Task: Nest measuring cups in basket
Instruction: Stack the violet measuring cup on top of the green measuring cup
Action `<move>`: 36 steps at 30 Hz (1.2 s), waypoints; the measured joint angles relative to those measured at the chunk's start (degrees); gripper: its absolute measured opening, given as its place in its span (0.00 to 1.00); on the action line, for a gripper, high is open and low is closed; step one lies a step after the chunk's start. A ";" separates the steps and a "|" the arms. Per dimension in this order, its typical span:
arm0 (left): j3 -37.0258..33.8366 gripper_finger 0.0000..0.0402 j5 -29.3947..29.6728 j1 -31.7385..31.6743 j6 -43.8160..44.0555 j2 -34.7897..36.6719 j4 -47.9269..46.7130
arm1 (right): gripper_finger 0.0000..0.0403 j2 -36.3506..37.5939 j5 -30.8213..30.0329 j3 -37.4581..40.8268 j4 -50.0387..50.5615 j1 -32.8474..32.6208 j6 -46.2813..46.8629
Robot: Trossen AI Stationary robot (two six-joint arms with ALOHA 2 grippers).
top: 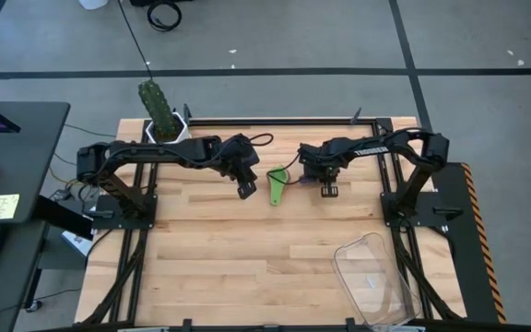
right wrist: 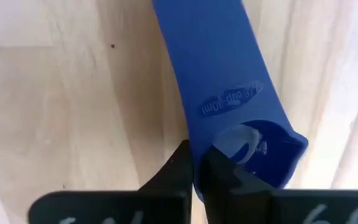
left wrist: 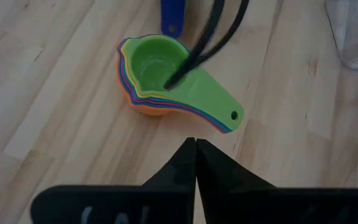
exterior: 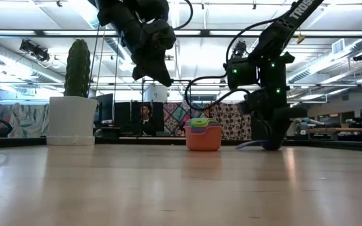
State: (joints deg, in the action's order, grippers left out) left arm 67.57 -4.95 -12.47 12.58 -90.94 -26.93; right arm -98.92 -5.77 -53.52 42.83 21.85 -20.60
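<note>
A stack of nested measuring cups (left wrist: pixel 157 71) (top: pixel 277 184) (exterior: pixel 203 135), green on top and orange at the bottom, stands on the wooden table between both arms. Above the table, just left of the stack, my left gripper (top: pixel 245 190) (left wrist: pixel 196 146) hangs shut with nothing between its fingers. A dark blue measuring cup (right wrist: pixel 229 106) lies on the table right of the stack. My right gripper (top: pixel 330 191) (right wrist: pixel 196 158) stands down on it, shut. The clear basket (top: pixel 376 277) sits at the table's near right corner. My right gripper pinches the blue cup's bowl wall (right wrist: pixel 199 146) close to where the handle joins, one finger inside the bowl and one outside. The fingers come from above, pointing down. The cup rests on the table with its handle (right wrist: pixel 204 56) (exterior: pixel 249 145) lying flat.
A white pot with a cactus (top: pixel 162 118) stands at the table's far left edge. A black cable (left wrist: pixel 207 37) hangs across the left wrist view over the stack. Bare wood lies between the stack and the basket.
</note>
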 joint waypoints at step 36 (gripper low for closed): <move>-0.04 0.04 0.74 -6.53 -0.74 17.38 -1.97 | 0.04 10.00 2.14 -21.58 7.68 -11.28 -53.07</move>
State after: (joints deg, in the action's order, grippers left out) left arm 67.53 -4.21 -19.00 11.83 -73.55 -28.91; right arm -88.92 -3.63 -75.10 50.51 10.57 -73.67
